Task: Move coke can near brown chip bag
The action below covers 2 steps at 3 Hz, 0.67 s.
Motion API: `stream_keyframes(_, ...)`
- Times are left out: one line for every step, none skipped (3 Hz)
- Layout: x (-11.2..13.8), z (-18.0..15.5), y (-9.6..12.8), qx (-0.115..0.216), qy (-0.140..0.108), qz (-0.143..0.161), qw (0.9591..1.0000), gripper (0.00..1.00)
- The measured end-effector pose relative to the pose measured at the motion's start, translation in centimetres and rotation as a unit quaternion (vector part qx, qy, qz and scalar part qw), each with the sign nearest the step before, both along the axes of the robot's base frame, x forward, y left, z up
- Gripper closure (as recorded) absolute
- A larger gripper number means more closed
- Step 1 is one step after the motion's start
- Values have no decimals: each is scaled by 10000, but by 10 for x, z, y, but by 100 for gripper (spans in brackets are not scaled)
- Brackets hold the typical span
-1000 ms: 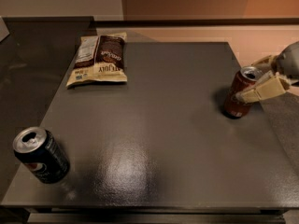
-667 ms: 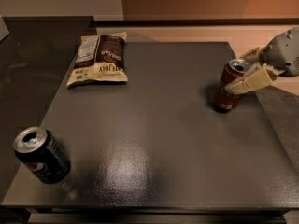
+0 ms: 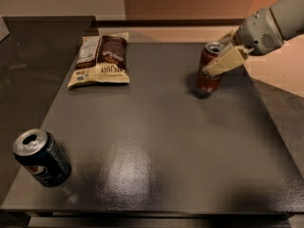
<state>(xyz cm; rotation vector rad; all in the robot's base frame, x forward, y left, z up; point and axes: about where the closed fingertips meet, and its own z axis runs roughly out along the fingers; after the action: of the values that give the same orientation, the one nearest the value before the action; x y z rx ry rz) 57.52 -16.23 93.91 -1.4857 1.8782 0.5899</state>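
Note:
The coke can, dark red-brown with a silver top, is upright over the far right part of the dark table. My gripper comes in from the upper right and is shut on the can near its top, with a cream finger across its front. The can seems lifted slightly off the surface, with its shadow just beneath. The brown chip bag, cream with a dark brown panel, lies flat at the far left, well to the left of the can.
A dark blue can with a red-white logo stands near the table's front left corner. A dark counter runs along the left. The table's right edge lies just right of the gripper.
My gripper has carried the coke can leftward and farther back across the table, toward the chip bag. The bag and the blue can have not moved.

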Motion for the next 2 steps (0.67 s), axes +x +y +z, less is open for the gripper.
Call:
stream_keyframes(29, -2, 30, -22, 82, -28, 10000, 100)
stream_keyframes(47, -8, 58, -71, 196, -122, 9997, 100)
